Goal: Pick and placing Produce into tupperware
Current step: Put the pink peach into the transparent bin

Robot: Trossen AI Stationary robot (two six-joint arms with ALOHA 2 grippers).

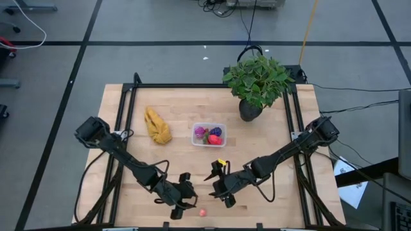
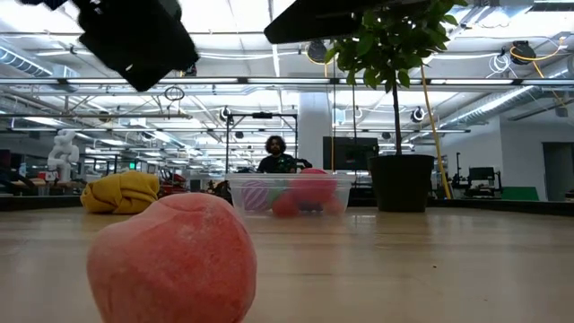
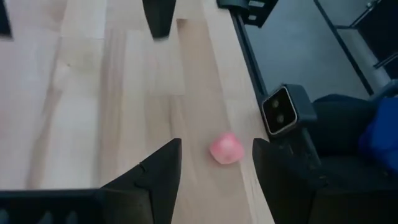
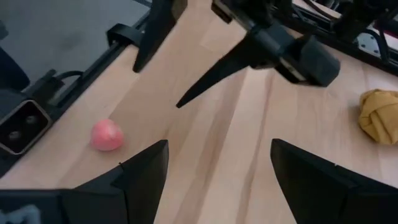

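A small pink toy fruit [image 1: 202, 212] lies on the wood by the table's near edge, large in the low view [image 2: 175, 260]. My left gripper [image 1: 185, 200] hovers just left of it, open. In the left wrist view the fruit [image 3: 226, 148] sits just past the fingertips, in line with the gap of my left gripper [image 3: 217, 167], untouched. My right gripper [image 1: 217, 188], open, hangs a little beyond the fruit, slightly to its right [image 4: 107, 135]. The clear tupperware [image 1: 209, 134] stands mid-table with red, pink and purple produce inside [image 2: 291, 193].
A yellow cloth [image 1: 157, 125] lies left of the tupperware. A potted plant [image 1: 257, 83] stands at the far right. A small camera block [image 3: 283, 111] sits on the near edge beside the fruit. A person [image 2: 276, 154] sits in the room beyond.
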